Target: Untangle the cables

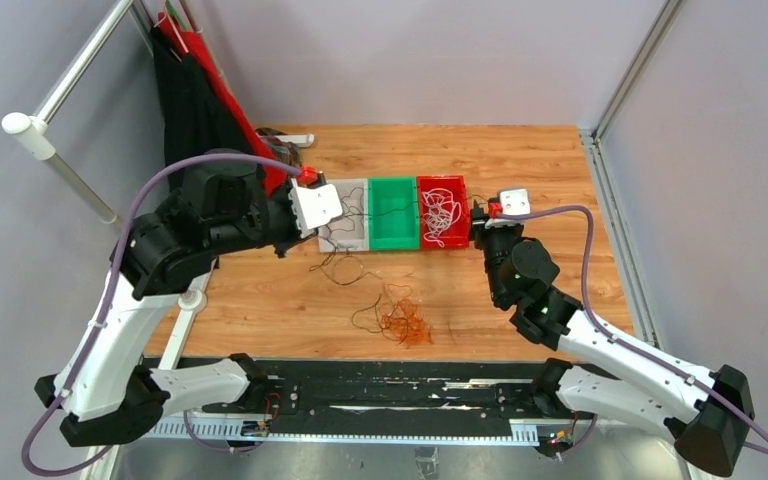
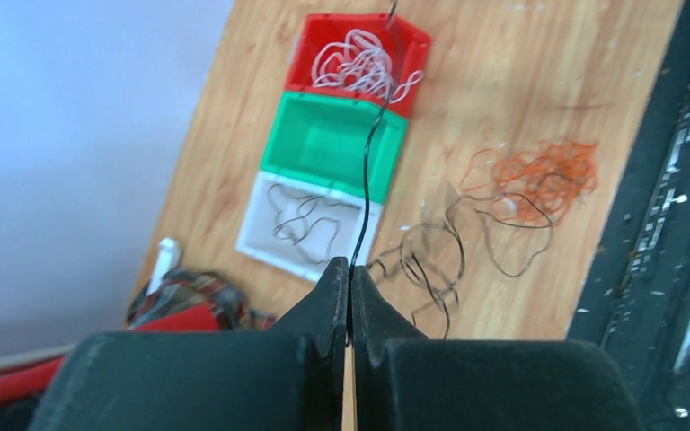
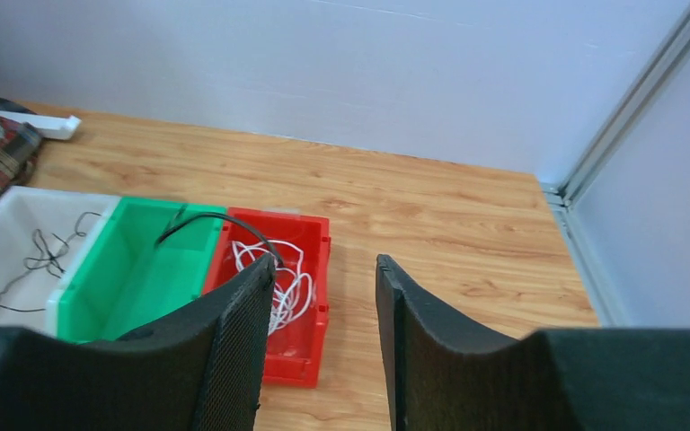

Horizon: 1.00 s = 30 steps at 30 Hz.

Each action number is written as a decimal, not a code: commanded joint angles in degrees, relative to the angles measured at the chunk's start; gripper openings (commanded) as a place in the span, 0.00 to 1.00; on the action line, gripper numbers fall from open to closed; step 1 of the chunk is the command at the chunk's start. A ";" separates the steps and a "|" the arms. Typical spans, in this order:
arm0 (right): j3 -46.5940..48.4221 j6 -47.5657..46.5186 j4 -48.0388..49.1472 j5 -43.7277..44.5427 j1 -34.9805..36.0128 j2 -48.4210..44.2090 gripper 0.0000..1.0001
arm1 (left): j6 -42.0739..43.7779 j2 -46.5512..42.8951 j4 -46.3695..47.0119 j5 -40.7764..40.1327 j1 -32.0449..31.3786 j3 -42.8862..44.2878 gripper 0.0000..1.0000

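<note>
My left gripper (image 2: 350, 267) is shut on a thin black cable (image 2: 368, 153), held above the white bin (image 2: 256, 235). The cable runs slack over the green bin (image 2: 323, 144) and the red bin (image 2: 319, 40). In the top view the left gripper (image 1: 322, 216) hovers by the white bin (image 1: 358, 186). My right gripper (image 3: 323, 269) is open at the red bin's (image 3: 310, 355) right side; the black cable's (image 3: 220, 218) far end arcs beside its left fingertip (image 3: 256, 287). A black tangle (image 2: 431, 256) and an orange tangle (image 2: 544, 175) lie on the table.
The white bin holds black cables (image 2: 304, 220), the red bin holds white cables (image 2: 359, 58), and the green bin holds no coil. A plaid and red cloth (image 2: 189, 301) lies left of the bins. A dark rail (image 1: 380, 390) runs along the table's near edge.
</note>
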 commanded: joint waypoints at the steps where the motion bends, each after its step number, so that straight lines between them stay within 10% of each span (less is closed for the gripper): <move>1: -0.19 -6.02 -1.00 1.79 -1.19 -0.33 0.46 | 6.48 -2.39 -1.68 -8.47 -0.10 1.82 0.00; 16: 0.38 18.64 -9.82 -24.57 -6.39 -3.74 0.69 | 2.58 -2.13 -1.31 3.49 -0.10 5.33 0.00; 30: -1.81 35.79 -28.54 -15.64 -25.53 -3.78 0.76 | 6.43 -5.12 10.50 -3.56 -0.10 9.75 0.01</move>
